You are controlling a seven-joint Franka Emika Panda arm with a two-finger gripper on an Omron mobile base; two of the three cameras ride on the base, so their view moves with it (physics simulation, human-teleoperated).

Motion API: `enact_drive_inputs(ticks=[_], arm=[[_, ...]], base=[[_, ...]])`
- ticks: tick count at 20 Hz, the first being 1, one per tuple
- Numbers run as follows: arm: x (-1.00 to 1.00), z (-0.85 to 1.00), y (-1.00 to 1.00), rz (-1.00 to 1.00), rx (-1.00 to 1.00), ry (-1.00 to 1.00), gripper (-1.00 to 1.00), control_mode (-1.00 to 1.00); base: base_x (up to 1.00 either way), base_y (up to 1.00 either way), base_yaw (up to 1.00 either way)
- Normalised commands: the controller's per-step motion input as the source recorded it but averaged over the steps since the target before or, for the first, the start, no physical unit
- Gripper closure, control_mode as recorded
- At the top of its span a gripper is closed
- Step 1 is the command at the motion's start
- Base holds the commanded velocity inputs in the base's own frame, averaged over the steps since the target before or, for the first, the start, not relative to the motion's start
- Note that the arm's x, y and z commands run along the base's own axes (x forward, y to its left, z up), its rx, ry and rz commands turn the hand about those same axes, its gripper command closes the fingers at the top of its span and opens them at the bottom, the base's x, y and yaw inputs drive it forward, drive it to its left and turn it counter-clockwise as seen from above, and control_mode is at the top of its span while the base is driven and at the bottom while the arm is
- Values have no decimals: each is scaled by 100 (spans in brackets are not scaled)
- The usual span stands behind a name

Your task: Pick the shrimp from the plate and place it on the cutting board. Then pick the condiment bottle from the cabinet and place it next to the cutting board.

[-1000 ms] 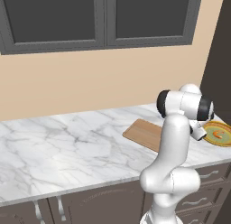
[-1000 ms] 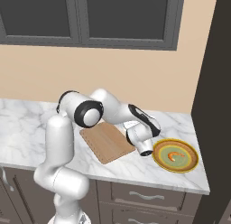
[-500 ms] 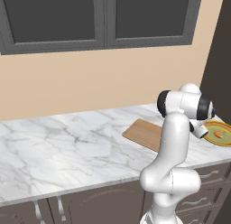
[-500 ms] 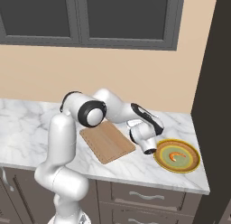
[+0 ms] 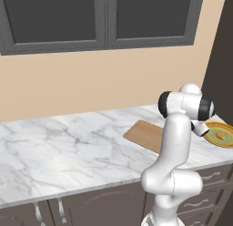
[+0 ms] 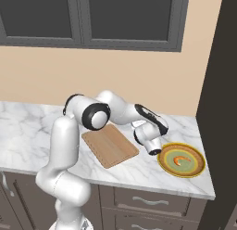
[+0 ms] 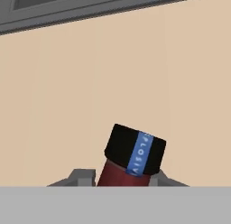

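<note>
White marble table [image 6: 28, 127] carries the wooden cutting board [image 6: 110, 145], and just right of it the plate [image 6: 198, 167] near the dark cabinet [image 6: 224, 104]. On the plate lies the small orange shrimp [image 6: 182, 160]. Between board and plate hangs the end effector [image 6: 155, 151], clamped on the condiment bottle [image 7: 131, 159], reddish with black cap.

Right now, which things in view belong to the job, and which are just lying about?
Job in hand: shrimp, lying on the plate; cutting board; condiment bottle, between the jaws; cabinet.
Just lying about: marble counter; glass-fronted wall cupboards; drawers under the counter.
</note>
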Motion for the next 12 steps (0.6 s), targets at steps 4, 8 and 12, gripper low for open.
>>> enact_drive_inputs(ticks=[4, 8, 12], arm=[[7, -1, 4, 0, 0, 0, 100, -100], [0, -1, 9, 0, 0, 0, 100, -100], [0, -5, 13, 0, 0, -2, 100, -100]], base=[[0, 0, 0], [0, 0, 0], [0, 0, 0]])
